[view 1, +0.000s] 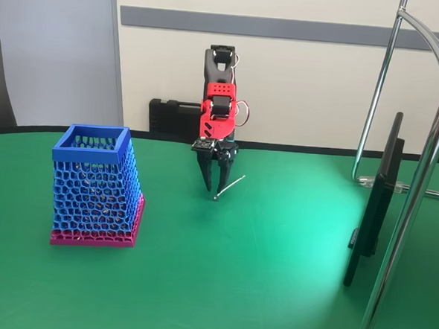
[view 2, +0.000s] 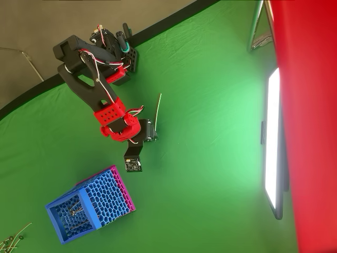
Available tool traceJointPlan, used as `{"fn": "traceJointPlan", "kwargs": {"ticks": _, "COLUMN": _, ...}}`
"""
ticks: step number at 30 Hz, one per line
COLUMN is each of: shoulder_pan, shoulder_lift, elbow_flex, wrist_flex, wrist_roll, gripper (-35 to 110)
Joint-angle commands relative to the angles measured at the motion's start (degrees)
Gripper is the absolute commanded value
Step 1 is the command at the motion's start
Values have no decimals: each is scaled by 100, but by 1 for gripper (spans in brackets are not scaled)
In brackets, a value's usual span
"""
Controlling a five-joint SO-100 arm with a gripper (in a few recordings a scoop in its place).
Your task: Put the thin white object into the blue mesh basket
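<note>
A green table (view 1: 271,287) carries everything. The blue mesh basket (view 1: 95,187) stands upright at the left of the fixed view, open mouth up, ready to take a drop from above. Right of it and farther back, the red and black arm (view 2: 89,79) folds down so its gripper (view 1: 217,181) points at the cloth. Its claw is open beside one end of the thin white object (view 1: 231,187), whose other end slants up to the right, clear of the basket. The grasp is not made yet; the carry left is still ahead.
</note>
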Motion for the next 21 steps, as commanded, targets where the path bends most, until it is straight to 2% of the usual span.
{"fn": "traceJointPlan", "kwargs": {"ticks": 1, "shoulder_pan": 0, "shoulder_lift": -26, "elbow_flex": -202, "wrist_flex": 0, "wrist_roll": -53, "gripper": 14}}
{"fn": "traceJointPlan", "kwargs": {"ticks": 21, "shoulder_pan": -53, "shoulder_lift": -589, "elbow_flex": -536, "wrist_flex": -53, "wrist_roll": -141, "gripper": 14}}
